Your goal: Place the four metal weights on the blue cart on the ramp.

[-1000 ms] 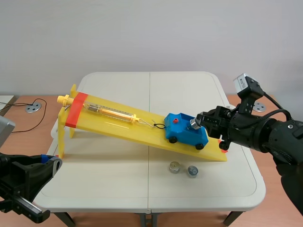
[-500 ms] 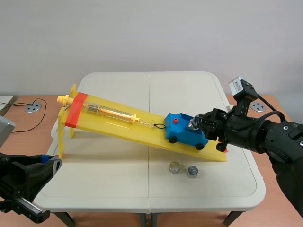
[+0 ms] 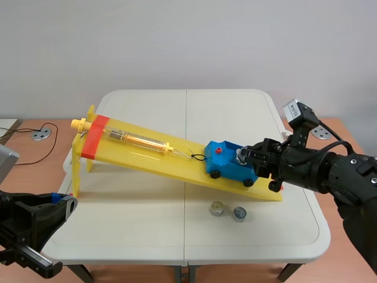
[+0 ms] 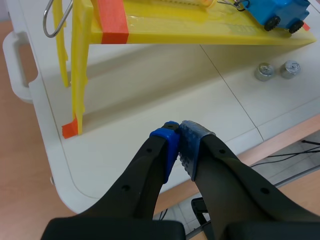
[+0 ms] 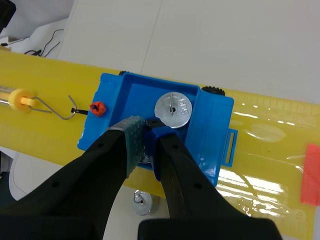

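At the low end of the yellow ramp, toward the table's right edge, the blue cart sits with a seated weight lying flat in its tray. The right gripper is down in that tray, its fingers clenched on a gripped weight that barely shows. A left loose weight and a right loose weight lie side by side on the table, toward its front edge. The left gripper hangs over the front left corner, its fingers pressed together on nothing
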